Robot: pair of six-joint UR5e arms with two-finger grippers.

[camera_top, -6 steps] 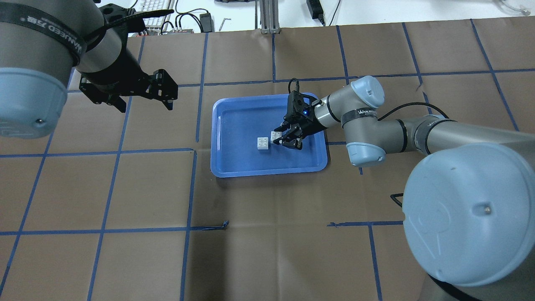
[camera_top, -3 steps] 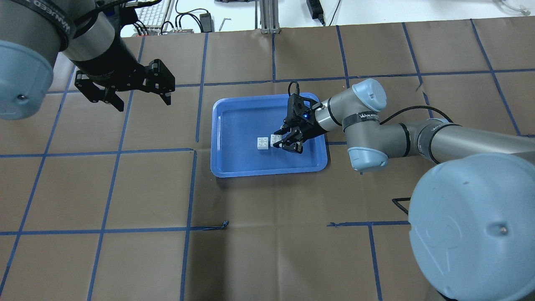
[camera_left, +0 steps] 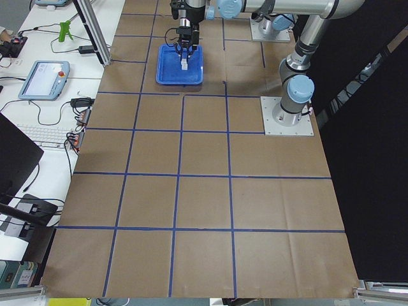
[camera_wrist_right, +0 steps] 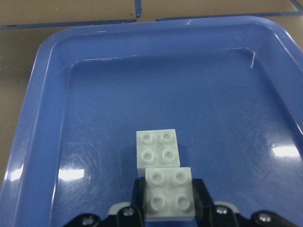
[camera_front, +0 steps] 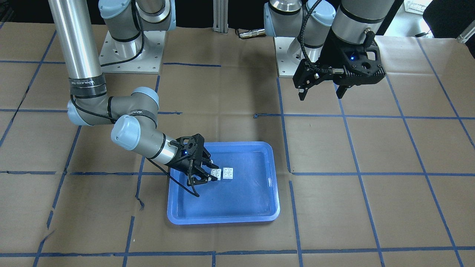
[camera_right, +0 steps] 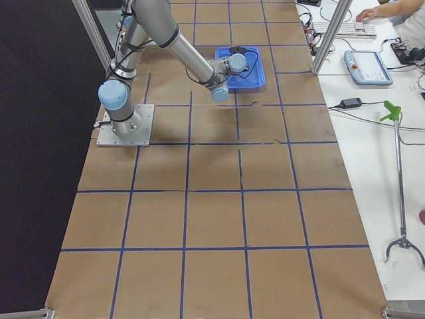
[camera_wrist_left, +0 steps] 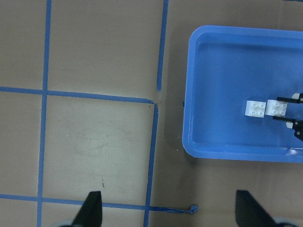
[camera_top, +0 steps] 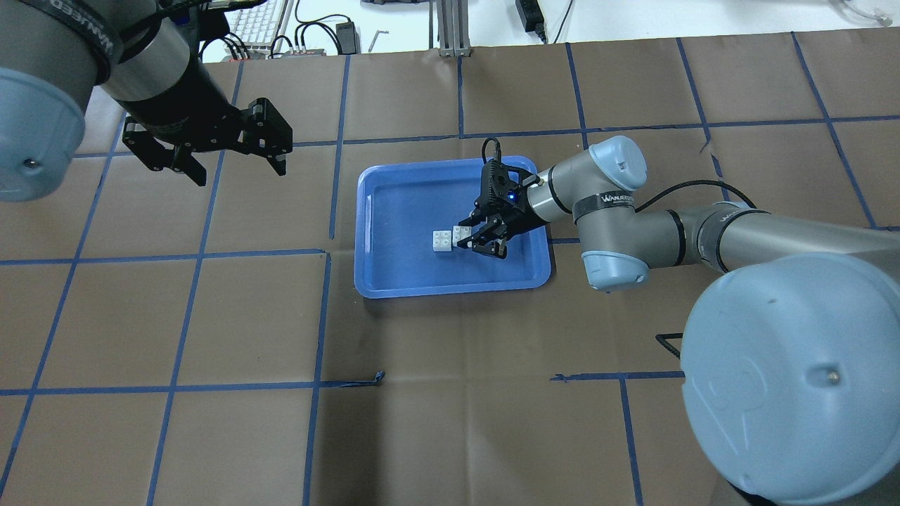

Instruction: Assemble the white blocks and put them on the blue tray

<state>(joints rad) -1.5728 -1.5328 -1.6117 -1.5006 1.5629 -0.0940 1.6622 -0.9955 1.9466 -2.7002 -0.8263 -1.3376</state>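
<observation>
The held block (camera_wrist_right: 169,194), low in the middle of the right wrist view, sat studs up. The right gripper (camera_top: 465,237) had its fingers closed on the block's two opposite side walls. The loose block (camera_wrist_right: 157,148) lay just above it in that view, flat on the blue tray (camera_top: 408,204). Whether the two touched could not be told. Both looked light, rigid and smooth-sided, so likely to slip or twist if clamped off-centre. The flat side walls, taken squarely, seemed the place to hold, leaving the studs clear for pressing together. The left gripper (camera_top: 240,171) hung spread wide and empty at the upper left of the overhead view, over the table (camera_top: 492,351), well apart from the tray.
</observation>
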